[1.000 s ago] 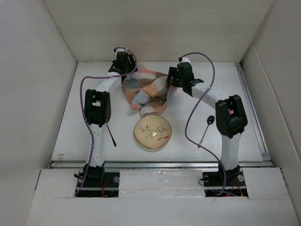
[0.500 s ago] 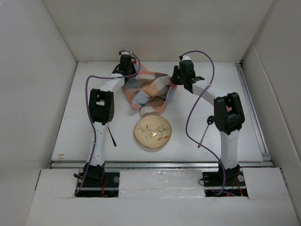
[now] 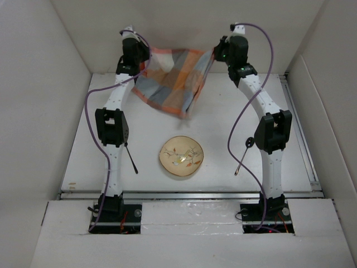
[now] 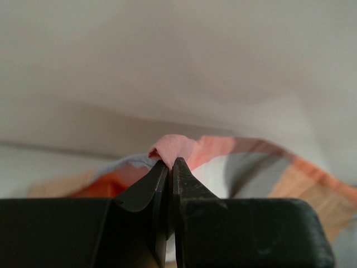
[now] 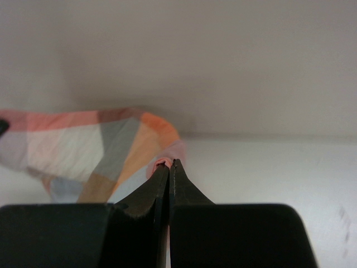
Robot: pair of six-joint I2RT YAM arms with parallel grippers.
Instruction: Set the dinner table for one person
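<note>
An orange, blue and grey checkered cloth (image 3: pixel 173 78) hangs spread in the air over the far part of the white dinner table (image 3: pixel 290 162). My left gripper (image 3: pixel 146 56) is shut on its left top corner (image 4: pixel 170 146). My right gripper (image 3: pixel 215 54) is shut on its right top corner (image 5: pixel 163 162). Both arms are raised high towards the back wall. The cloth's lower edge (image 3: pixel 181 111) droops to the table's far half. A cream plate (image 3: pixel 181 156) with a branch pattern lies near the middle, in front of the cloth.
A thin dark utensil (image 3: pixel 131 159) lies left of the plate by the left arm. A dark spoon (image 3: pixel 244 153) lies right of the plate by the right arm. White walls close in the table at the back and both sides.
Both grippers closed on the crumpled cloth's corners and rose up and apart towards the back wall. The cloth left the table and now hangs stretched between them.
</note>
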